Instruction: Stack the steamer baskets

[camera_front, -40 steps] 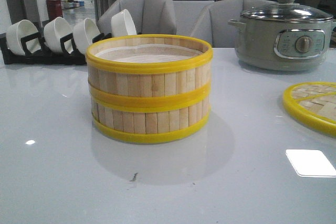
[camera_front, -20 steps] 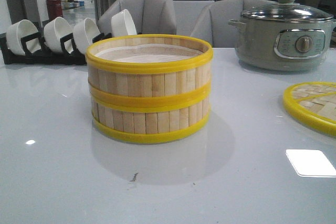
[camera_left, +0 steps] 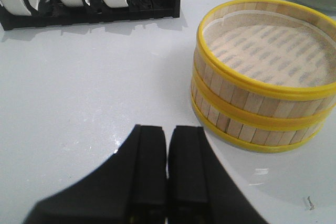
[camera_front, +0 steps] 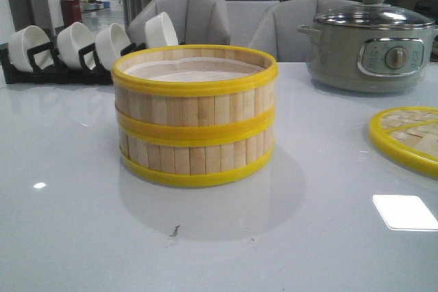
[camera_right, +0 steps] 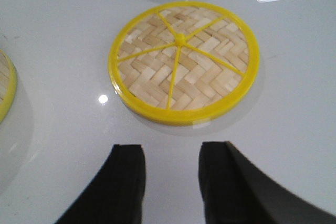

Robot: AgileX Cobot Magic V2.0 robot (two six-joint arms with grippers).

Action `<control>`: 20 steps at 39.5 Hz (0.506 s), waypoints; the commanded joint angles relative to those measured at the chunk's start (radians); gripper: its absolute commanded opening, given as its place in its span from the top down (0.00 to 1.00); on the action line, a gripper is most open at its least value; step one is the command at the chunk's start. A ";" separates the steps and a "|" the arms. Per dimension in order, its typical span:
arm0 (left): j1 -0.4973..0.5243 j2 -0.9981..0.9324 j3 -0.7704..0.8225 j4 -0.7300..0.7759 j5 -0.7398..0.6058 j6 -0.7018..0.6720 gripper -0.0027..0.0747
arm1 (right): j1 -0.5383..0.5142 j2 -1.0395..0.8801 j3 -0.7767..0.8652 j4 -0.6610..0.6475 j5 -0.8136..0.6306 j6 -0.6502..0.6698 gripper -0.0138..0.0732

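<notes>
- Two steamer baskets (camera_front: 195,115) stand stacked one on the other at the middle of my white table (camera_front: 82,237), their yellow rims meeting in a band halfway up the stack.
- Seen from my left wrist, the top basket (camera_left: 268,51) is open, and its pale slatted floor shows inside the yellow rim.
- My left gripper (camera_left: 167,169) hangs over bare table beside the stack, apart from it; its two black fingers (camera_left: 149,166) are pressed together with only a thin seam between them, and they grasp nothing.
- My right gripper (camera_right: 170,182) hovers above the table just short of the lid (camera_right: 184,61); its fingers (camera_right: 126,182) stand spread with a clear gap, released and empty.
- That lid lies flat on the table to the right of the stack, well apart from it: a woven bamboo disc with a yellow rim and yellow spokes running to a small centre knob.
- At the far right of the table stands a grey electric pot (camera_front: 369,49) under a glass lid.
- At the far left, white bowls (camera_front: 75,44) sit on edge in a black rack (camera_front: 41,73).
- Grey chairs (camera_front: 198,18) stand behind the table.
</notes>
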 commanded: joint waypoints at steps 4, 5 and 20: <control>0.001 -0.003 -0.029 -0.002 -0.083 -0.010 0.86 | 0.000 0.200 -0.163 -0.032 0.014 -0.008 0.41; 0.001 -0.003 -0.029 -0.002 -0.083 -0.010 0.86 | 0.000 0.238 -0.184 -0.035 0.025 -0.008 0.41; 0.001 -0.003 -0.029 -0.002 -0.083 -0.010 0.86 | 0.000 0.649 -0.537 -0.068 0.128 -0.008 0.41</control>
